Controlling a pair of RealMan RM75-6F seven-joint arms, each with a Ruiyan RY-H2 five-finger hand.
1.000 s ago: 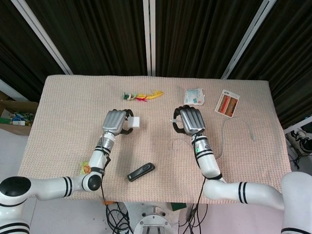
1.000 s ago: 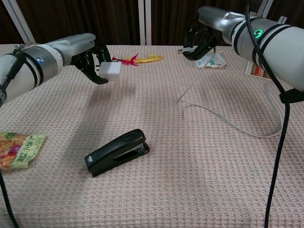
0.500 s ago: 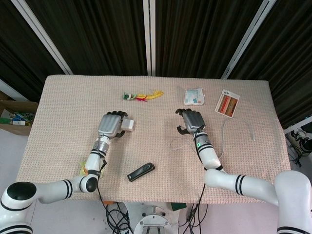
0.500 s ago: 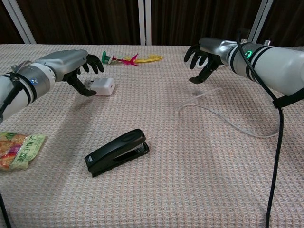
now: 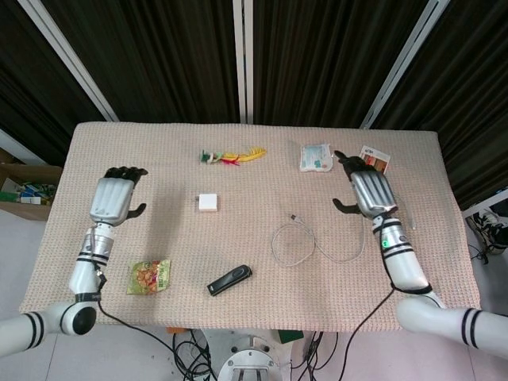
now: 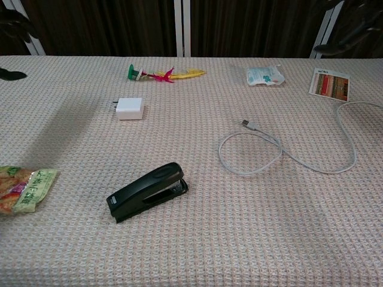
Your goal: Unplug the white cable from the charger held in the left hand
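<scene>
Now that you have set the charger (image 5: 208,202) down on the table (image 5: 254,159) and drawn both arms back, your left hand (image 5: 113,198) and right hand (image 5: 369,193) are released and empty, the white cable (image 5: 317,248) lies unplugged well apart, so the task looks done.

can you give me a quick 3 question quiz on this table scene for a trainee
1. True or false: the white cable is plugged into the charger.
2. Multiple choice: what lies nearest the table's front edge in the chest view? A) the card B) the black stapler C) the feather toy
3. Fill in: both the left robot hand and the right robot hand hold ____.

Key: 1. False; the cable's plug end lies apart from the charger on the cloth. 2. B. 3. Nothing; both are open, drawn back to the sides.
</scene>
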